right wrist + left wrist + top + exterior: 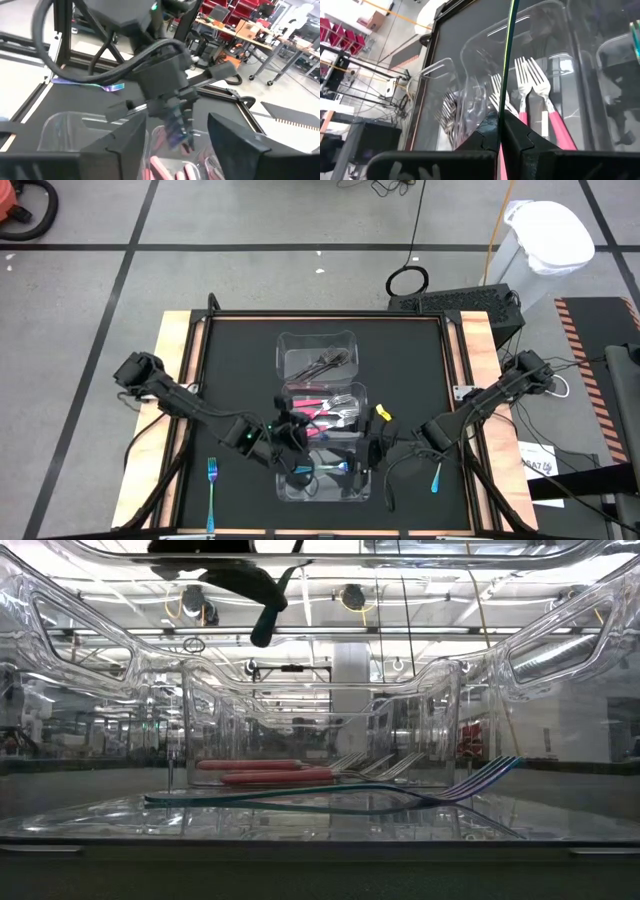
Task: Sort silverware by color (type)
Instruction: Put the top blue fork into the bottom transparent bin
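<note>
1. From above, the left end effector (292, 432) and right end effector (366, 463) crowd the container (352, 492) at the tabletop's (240, 360) near edge, hiding part of it.
2. The left wrist view shows the left end effector pinched shut on a thin green-edged strip; which fork it is cannot be told.
3. Pink forks (547, 112) lie in the middle container.
4. The right end effector stands wide and empty.
5. The high view and right wrist view show the teal fork (211, 490) near the tabletop's near-left corner.

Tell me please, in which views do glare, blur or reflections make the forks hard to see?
Low view: ceiling lights reflect all over the clear containers, yet the teal fork stays readable. Right wrist view: the left gripper and the fork it holds are smeared. Left wrist view: the pink forks are sharp behind glare streaks.
</note>
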`<action>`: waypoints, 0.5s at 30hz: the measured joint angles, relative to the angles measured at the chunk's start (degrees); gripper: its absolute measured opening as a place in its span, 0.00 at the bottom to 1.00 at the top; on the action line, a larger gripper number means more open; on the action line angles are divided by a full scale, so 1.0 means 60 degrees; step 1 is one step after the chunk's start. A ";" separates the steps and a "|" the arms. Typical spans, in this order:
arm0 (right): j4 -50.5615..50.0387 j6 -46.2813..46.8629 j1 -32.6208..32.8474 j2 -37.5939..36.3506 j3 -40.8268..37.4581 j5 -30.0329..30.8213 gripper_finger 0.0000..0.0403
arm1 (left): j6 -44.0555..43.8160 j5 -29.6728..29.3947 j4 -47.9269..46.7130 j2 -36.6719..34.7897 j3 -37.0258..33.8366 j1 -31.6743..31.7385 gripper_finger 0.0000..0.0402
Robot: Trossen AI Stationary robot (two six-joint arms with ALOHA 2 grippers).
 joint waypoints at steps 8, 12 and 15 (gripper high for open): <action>-0.0025 -0.0027 -0.0004 0.0000 0.0000 -0.0497 0.17 | 0.0011 0.0066 0.0007 0.0000 0.0000 -0.0010 0.00; -0.0152 -0.0170 -0.0007 0.0000 0.0000 -0.0681 0.03 | -0.0016 0.0066 0.0003 0.0000 0.0000 -0.0010 0.04; -0.0293 -0.0292 0.0007 0.0007 -0.0004 -0.0724 0.03 | -0.0386 0.0247 -0.0020 0.0000 0.0000 -0.0018 0.12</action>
